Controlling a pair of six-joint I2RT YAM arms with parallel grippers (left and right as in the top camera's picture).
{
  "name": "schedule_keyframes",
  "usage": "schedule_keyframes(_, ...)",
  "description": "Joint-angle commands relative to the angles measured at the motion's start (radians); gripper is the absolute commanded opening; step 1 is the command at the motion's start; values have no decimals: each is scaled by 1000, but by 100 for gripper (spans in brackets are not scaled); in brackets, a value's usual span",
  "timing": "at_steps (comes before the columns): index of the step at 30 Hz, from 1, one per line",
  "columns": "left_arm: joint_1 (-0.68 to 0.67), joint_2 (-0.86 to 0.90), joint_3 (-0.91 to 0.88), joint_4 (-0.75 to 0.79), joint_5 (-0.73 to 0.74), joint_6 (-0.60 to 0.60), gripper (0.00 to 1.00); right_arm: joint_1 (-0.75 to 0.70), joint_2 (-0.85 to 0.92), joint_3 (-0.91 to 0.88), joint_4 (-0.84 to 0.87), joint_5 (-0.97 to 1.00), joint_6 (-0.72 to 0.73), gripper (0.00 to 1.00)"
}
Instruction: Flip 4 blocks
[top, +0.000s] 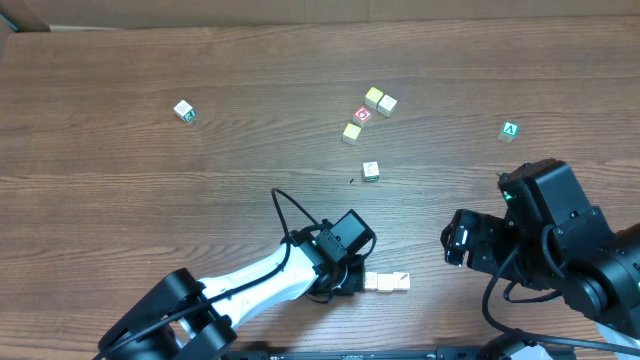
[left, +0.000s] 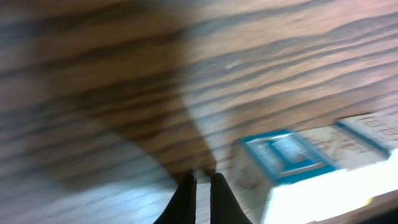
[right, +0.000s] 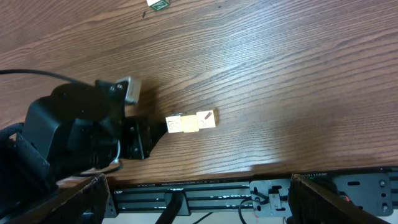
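Blurred black fingers of the left hand, pressed together, sit beside a row of three pale wooden cubes; contact is unclear. Seven more cubes lie scattered beyond that row. Right hand gapes, empty.

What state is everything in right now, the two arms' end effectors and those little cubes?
Row of pale wooden cubes: lying side by side, touching.
Left end effector: shut, empty, tips at that row's end.
Right end effector: open, empty.
Green cube with white "A": resting alone, untouched.
Wooden cube with red ring: resting flat, untouched.
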Motion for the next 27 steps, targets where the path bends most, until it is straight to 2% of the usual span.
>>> schedule_keyframes(1,6,-76,39,-112,-147,0,4,-2,-10,24,2,-5,-11,93)
schedule_keyframes(3,6,-139,74,-196,-221,2,6,-2,-10,24,2,-5,-11,95)
schedule_keyframes(4,6,-161,85,-215,-250,3,14,-2,-10,24,2,-5,-11,96)
schedule_keyframes(7,7,-206,111,-203,-308,96,51,-2,-10,24,2,-5,-11,99)
schedule_keyframes(9,16,-209,123,-171,-335,145,61,-2,-10,24,2,-5,-10,100)
schedule_keyframes(11,39,-201,125,-118,-342,200,66,-2,-10,24,2,-5,-11,100)
schedule_keyframes(14,114,-168,126,-41,-311,228,64,-2,-10,24,2,-5,-11,100)
schedule_keyframes(20,272,-38,194,76,-129,310,57,-2,-10,24,2,-3,-11,100)
schedule_keyframes(27,298,180,415,54,-68,360,58,-2,-10,26,10,4,-10,100)
